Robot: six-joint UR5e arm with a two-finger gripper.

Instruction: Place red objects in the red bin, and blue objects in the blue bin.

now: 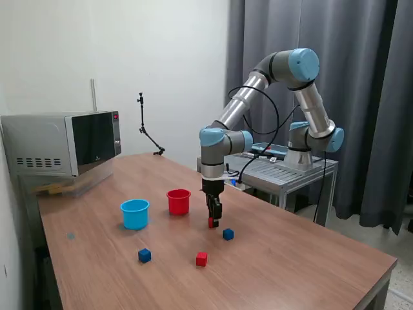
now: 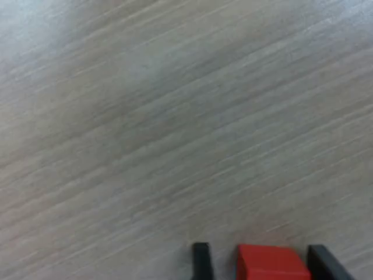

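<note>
My gripper [image 1: 211,221] is down at the table top, just to the exterior view's right of the red cup [image 1: 179,201]. A small red cube [image 1: 211,223] sits between its fingers. In the wrist view the red cube [image 2: 271,263] touches one finger [image 2: 322,263], with a gap to the other finger [image 2: 201,262], so the gripper [image 2: 262,265] stands open around it. A second red cube [image 1: 202,259] lies nearer the front. One dark-blue cube [image 1: 228,234] lies close to the gripper, another [image 1: 144,256] sits in front of the light-blue cup [image 1: 135,214].
A microwave [image 1: 64,142] stands at the table's far end on the exterior view's left. A thin black stand [image 1: 145,132] rises at the back edge. The arm's metal base frame [image 1: 284,169] is behind the table on the exterior view's right.
</note>
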